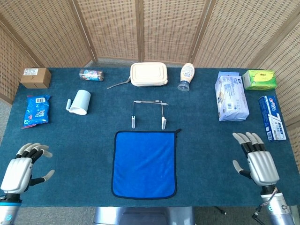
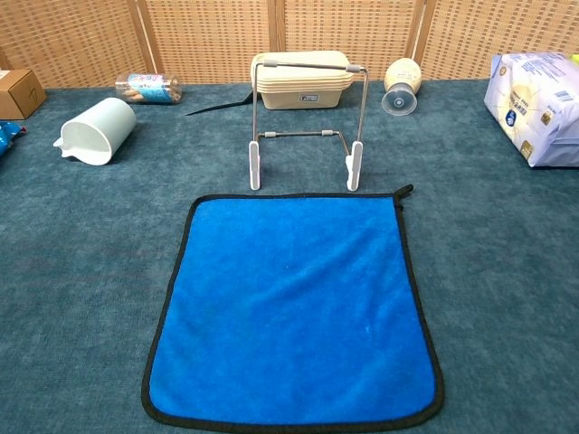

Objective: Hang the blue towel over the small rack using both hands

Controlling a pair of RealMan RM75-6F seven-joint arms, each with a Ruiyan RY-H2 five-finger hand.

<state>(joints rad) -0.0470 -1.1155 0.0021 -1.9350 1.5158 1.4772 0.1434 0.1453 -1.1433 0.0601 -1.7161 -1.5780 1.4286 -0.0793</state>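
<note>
From the head view, the towel lies flat on the table, just in front of the rack, which stands upright and bare. Left hand sits at the near left corner, fingers spread, holding nothing. Right hand at the near right, fingers apart too, nothing in it. Both are well apart from the towel. A lunchbox sits behind the rack, a cup lies on its side to the left.

Chest view: towel spread square, its far edge just short of the rack's feet. No hands here.
</note>
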